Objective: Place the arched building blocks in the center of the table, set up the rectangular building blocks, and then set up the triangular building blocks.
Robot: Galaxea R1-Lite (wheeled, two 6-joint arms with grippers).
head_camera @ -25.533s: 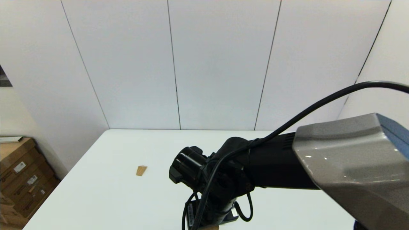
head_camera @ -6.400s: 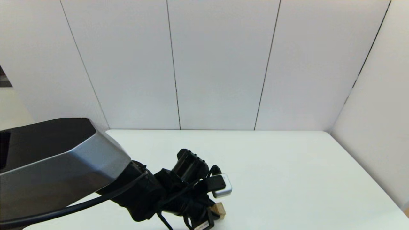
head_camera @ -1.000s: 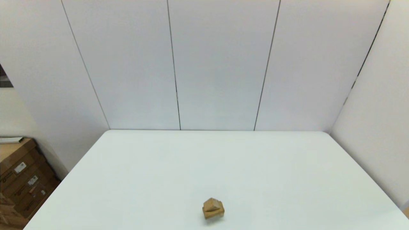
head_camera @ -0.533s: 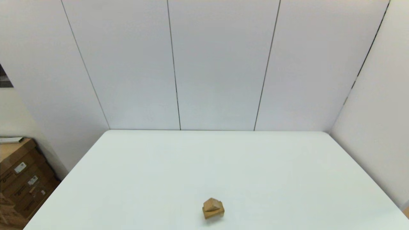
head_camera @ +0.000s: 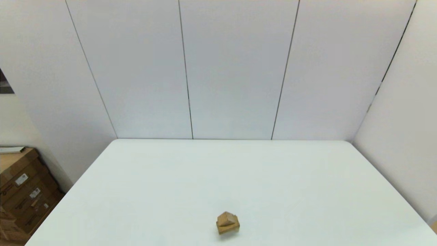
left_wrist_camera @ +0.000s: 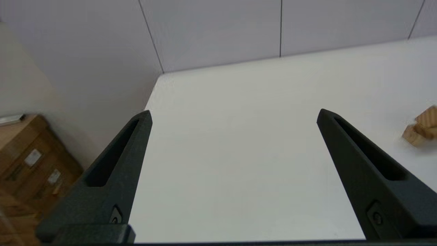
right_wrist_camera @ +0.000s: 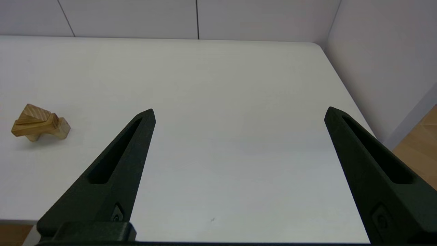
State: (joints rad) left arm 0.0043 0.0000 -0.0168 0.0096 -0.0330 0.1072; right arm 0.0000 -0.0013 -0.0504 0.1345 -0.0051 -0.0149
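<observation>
Hanging wide open and empty, our left jaws [left_wrist_camera: 233,114] and right jaws [right_wrist_camera: 240,112] flanked the white worktop [head_camera: 273,177], both parked well back from the work. Between them, near its front edge, we saw the triangular block [head_camera: 226,218] on the rectangular slab [right_wrist_camera: 32,124], itself on the arched block [head_camera: 228,228]. We judged the wood light, stiff and smooth; flat opposing sides offered the safest hold.

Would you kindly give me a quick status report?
Left claw open, parked. Right claw open, parked. Triangular block tops the stack on the table. Nothing in the way.
</observation>
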